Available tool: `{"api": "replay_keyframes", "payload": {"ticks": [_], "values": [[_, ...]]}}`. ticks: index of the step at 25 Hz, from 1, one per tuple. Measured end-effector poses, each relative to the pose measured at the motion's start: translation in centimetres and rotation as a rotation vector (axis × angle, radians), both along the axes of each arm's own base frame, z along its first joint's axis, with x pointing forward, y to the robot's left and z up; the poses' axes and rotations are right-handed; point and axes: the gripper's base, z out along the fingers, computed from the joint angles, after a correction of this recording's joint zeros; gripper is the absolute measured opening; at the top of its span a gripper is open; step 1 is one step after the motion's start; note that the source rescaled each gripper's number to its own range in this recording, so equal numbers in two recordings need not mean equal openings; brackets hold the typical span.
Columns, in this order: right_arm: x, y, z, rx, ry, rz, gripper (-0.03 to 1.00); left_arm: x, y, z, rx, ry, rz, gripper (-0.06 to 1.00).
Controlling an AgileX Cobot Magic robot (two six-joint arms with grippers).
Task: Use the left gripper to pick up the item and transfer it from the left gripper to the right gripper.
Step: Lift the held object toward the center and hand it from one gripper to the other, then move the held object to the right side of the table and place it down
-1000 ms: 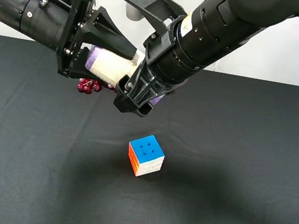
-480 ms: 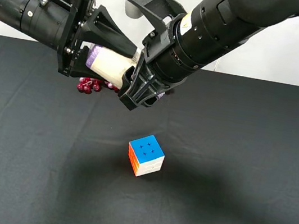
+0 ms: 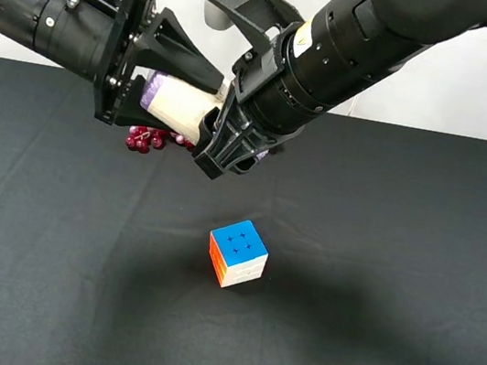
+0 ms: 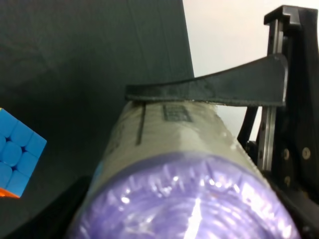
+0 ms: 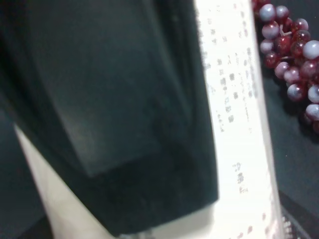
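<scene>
The item, a cream-labelled cylinder with purple ends, lies on its side in the air above the back left of the table. My left gripper is shut on it; one finger presses on the label above the purple end. My right gripper reaches across from the right and grips the item's other end. In the right wrist view a black finger lies flat against the printed label. Both grippers hold the item.
A bunch of dark red grapes lies on the black table under the item, and shows in the right wrist view. A multicoloured puzzle cube sits near the table's middle, also in the left wrist view.
The right gripper's fingers have shut on the item's end. Since half a second ago nothing has moved. The left gripper has stayed still.
</scene>
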Motion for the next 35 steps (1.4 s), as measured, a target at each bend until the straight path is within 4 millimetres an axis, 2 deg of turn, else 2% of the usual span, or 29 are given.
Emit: {"api": "replay_keyframes", "payload": {"ticks": [2, 3, 5, 7, 13, 22, 29, 35], "values": [[0.0, 0.0, -0.1, -0.002, 0.002, 0.000, 0.08, 0.1, 0.0, 0.0, -0.001, 0.020, 0.018, 0.62], [0.0, 0.0, -0.1, -0.003, 0.003, 0.000, 0.08, 0.1, 0.0, 0.0, -0.001, 0.031, 0.024, 0.77], [0.0, 0.1, -0.2, -0.004, 0.004, 0.000, 0.08, 0.0, 0.0, 0.1, -0.002, 0.038, 0.026, 0.90], [0.1, 0.1, -0.2, -0.005, 0.005, 0.000, 0.07, -0.1, 0.0, 0.2, -0.008, 0.043, 0.016, 0.96], [0.1, 0.1, -0.2, -0.005, 0.005, 0.000, 0.05, -0.4, -0.1, 0.3, -0.029, 0.058, -0.017, 0.99], [0.1, 0.1, -0.2, -0.005, 0.007, -0.003, 0.04, -0.5, 0.5, 0.6, -0.026, 0.053, -0.024, 0.99], [0.0, 0.1, -0.2, -0.005, 0.008, -0.003, 0.04, -0.7, 3.1, 1.8, 0.021, 0.017, 0.009, 0.99], [0.0, 0.1, -0.2, -0.001, 0.015, -0.010, 0.04, -1.1, 6.5, 3.0, 0.084, -0.033, 0.063, 0.99]]}}
